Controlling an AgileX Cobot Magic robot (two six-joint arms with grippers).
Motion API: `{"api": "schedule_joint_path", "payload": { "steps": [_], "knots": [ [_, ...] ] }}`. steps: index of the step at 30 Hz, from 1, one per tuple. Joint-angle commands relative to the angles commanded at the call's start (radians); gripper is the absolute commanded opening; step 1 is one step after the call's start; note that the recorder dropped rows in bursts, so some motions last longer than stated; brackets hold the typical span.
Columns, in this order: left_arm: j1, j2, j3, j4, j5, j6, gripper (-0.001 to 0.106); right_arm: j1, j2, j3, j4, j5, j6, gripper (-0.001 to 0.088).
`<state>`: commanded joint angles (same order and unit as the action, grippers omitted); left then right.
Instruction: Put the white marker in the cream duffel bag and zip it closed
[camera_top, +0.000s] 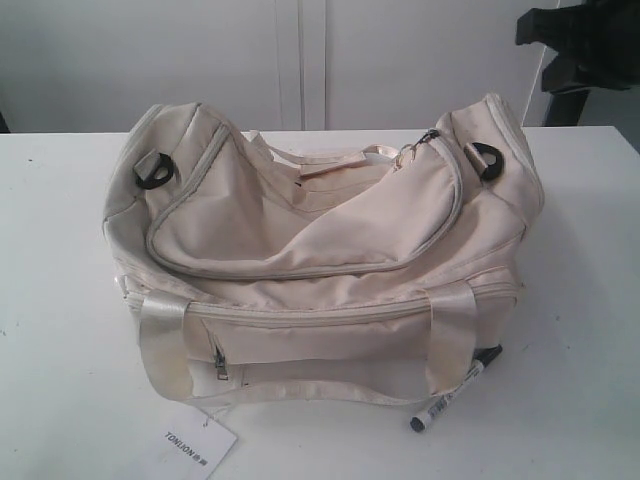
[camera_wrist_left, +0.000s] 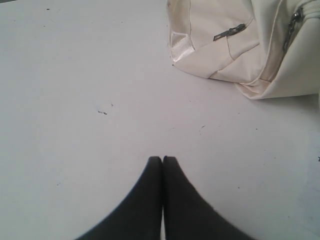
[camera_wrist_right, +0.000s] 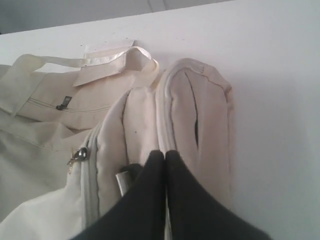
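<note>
While the white marker (camera_top: 455, 400) lies on the table (camera_top: 60, 300) just beside the front right corner of the cream duffel bag (camera_top: 300, 230), one end close to a strap handle (camera_top: 452, 335), the exterior view suggests the task has not begun. The bag sits mid-table with its curved top flap down and the zipper pull (camera_top: 425, 140) at the right end. The zip looks drawn shut along the run that shows, so it probably has to be opened before anything can go in. A paper tag (camera_top: 200, 445) trails from the front left corner, and only the right gripper shows here. From the left wrist, the left gripper (camera_wrist_left: 162, 160) has its fingertips pressed together on nothing, over bare table with the bag's corner well off to one side. It looks parked clear of the work. From the right wrist, the right gripper (camera_wrist_right: 165, 152) is likewise pinched together and empty, hanging over the bag's end panel near the pull. That placement suits a reach for the zip, though the marker is out of this view.
</note>
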<state>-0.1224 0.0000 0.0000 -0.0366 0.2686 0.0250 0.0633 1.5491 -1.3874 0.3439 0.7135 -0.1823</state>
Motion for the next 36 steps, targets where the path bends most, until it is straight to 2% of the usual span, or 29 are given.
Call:
{"api": "schedule_joint_path", "payload": {
  "steps": [7,11,16,24,36],
  "knots": [
    [0.0,0.0,0.0,0.0,0.0,0.0,0.0,0.008,0.082,-0.106,-0.007,0.04,0.0,0.0],
    [0.0,0.0,0.0,0.0,0.0,0.0,0.0,0.039,0.129,-0.153,-0.009,0.049,0.0,0.0],
    [0.0,0.0,0.0,0.0,0.0,0.0,0.0,0.076,0.18,-0.207,-0.103,0.095,0.012,0.001],
    [0.0,0.0,0.0,0.0,0.0,0.0,0.0,0.076,0.189,-0.217,-0.269,0.098,0.118,0.0188],
    [0.0,0.0,0.0,0.0,0.0,0.0,0.0,0.076,0.189,-0.217,-0.27,0.048,0.161,0.0373]
  ]
}}
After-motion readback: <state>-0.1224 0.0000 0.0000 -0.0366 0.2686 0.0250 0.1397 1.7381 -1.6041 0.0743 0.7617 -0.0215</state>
